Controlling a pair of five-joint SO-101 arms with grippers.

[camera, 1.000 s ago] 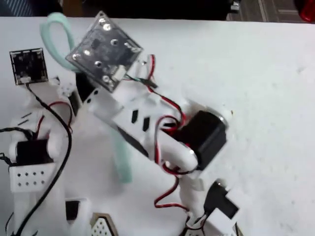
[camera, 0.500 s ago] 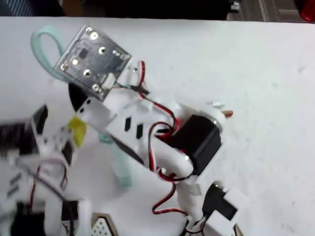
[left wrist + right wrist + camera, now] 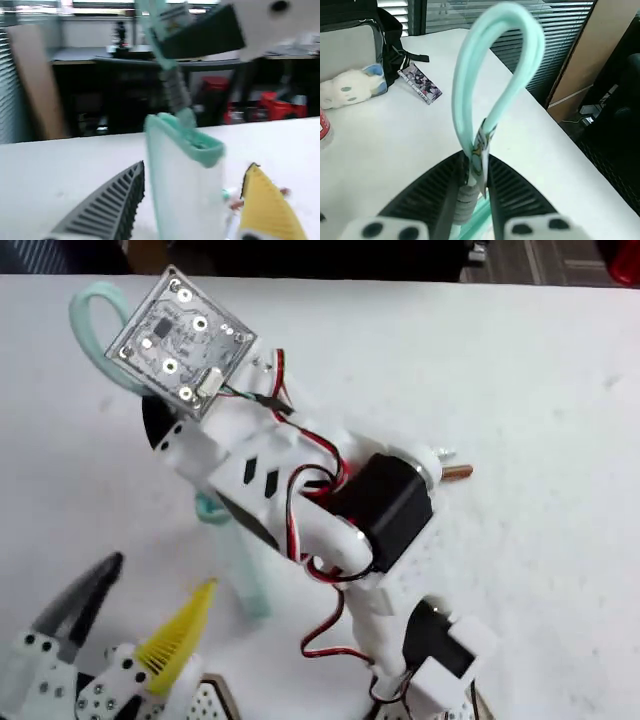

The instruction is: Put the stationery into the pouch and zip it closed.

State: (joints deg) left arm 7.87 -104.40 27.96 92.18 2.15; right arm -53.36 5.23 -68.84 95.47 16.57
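The left gripper (image 3: 196, 167) is gaping wide, facing the mint pouch (image 3: 185, 200)
The pouch is standing on edge on the white table (image 3: 520, 380). Beyond, the right gripper (image 3: 475, 167) is pinching its loop (image 3: 492, 60), that arm hiding the pouch's middle from above. Farther off, a plush toy (image 3: 347, 85) is lying.

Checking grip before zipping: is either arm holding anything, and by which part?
Right gripper clamps the pouch by the base of its loop; left gripper holds nothing.
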